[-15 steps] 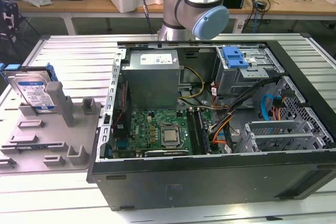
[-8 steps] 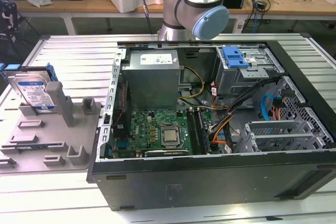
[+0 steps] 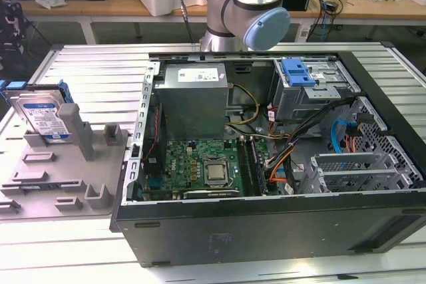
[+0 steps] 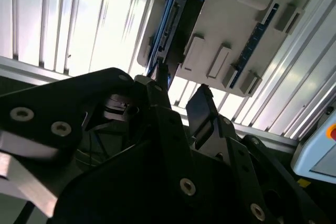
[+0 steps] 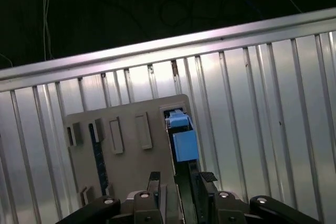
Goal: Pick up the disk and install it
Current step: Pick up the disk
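Hovering open over the disk (image 3: 41, 116).
Standing upright in the grey holder (image 3: 66, 177) at the exterior view's left, left of the open computer case (image 3: 266, 227); in the first wrist view, holding gripper (image 5: 178, 176) fingers spread, touching nothing.

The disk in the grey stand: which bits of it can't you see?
Exterior view: the lower edge of the disk is hidden in the grey stand, whose post covers one side.
Both wrist views: the disk is edge-on, so its label is turned away.
Second wrist view: a finger of the gripper covers its near end.
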`<act>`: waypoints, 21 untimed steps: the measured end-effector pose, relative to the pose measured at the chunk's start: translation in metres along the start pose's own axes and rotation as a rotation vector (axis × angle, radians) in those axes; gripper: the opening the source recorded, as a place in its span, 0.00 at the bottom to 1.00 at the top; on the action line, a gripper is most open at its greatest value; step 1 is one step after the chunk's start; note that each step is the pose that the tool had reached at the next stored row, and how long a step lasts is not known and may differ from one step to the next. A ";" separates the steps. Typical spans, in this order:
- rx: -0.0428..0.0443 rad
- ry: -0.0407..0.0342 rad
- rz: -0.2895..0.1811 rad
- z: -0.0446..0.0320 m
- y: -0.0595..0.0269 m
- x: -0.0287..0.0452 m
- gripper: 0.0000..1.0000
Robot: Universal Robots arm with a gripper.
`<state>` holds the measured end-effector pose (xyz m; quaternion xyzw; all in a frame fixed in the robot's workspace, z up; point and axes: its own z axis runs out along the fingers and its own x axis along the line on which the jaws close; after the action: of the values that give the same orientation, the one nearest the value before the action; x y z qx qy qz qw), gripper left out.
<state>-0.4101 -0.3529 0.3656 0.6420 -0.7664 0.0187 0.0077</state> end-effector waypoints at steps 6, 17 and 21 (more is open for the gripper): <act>-0.0122 -0.0386 -0.014 0.0012 0.0001 -0.0001 0.42; -0.0764 -0.0427 -0.045 0.0045 0.0002 -0.0001 0.42; -0.0755 -0.0415 -0.103 0.0049 0.0003 -0.0004 0.42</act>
<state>-0.4102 -0.3527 0.3607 0.6802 -0.7324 -0.0240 0.0170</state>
